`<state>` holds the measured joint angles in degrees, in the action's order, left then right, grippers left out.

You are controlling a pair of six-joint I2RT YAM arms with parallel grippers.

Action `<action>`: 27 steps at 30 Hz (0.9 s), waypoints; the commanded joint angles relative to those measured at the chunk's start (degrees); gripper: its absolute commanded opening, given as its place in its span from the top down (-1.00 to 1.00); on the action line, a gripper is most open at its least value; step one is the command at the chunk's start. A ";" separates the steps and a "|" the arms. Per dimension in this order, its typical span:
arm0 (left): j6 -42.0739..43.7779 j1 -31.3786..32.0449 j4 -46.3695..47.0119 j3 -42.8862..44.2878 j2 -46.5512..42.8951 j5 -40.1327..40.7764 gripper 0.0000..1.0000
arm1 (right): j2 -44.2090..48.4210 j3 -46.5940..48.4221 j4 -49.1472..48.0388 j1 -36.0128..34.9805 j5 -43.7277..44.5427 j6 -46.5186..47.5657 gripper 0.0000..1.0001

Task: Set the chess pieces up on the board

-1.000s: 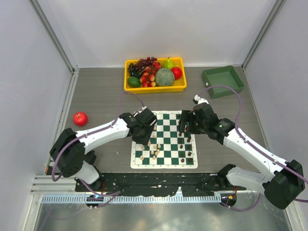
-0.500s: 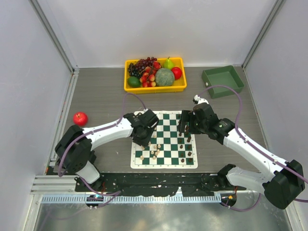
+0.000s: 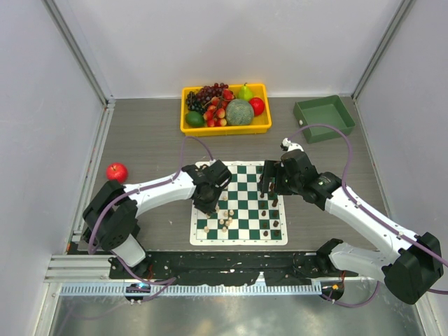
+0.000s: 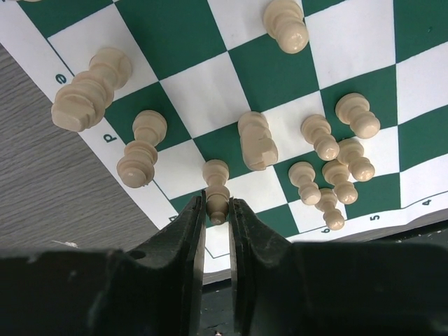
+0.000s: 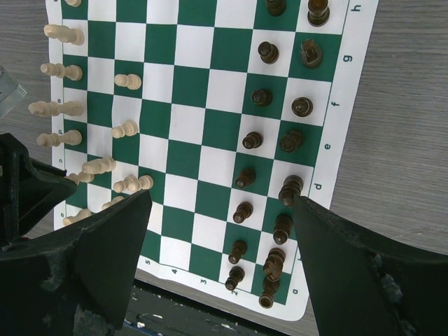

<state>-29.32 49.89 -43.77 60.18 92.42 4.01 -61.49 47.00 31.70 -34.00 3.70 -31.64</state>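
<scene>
The green and white board lies between both arms. Cream chess pieces stand along its left side, several bunched together. Dark chess pieces stand in two rows along its right side. My left gripper is low over the board's left edge, shut on a slim cream piece that stands upright between its fingers. My right gripper hovers above the board's right half, open wide with nothing between its fingers.
A yellow tray of fruit stands behind the board. A green bin sits at the back right. A red apple lies on the table to the left. Grey walls close in both sides.
My left gripper has shifted slightly right over the board's left edge and its jaws have closed onto the cream piece. The right arm has not moved.
</scene>
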 commanded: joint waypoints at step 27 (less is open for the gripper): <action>0.49 0.38 -3.60 2.04 -1.37 6.45 0.67 | -0.29 0.46 -1.82 0.16 -0.54 -0.53 -0.77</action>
<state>-29.34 50.19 -46.17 60.40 92.40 8.38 -61.52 47.00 31.68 -34.00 3.46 -31.66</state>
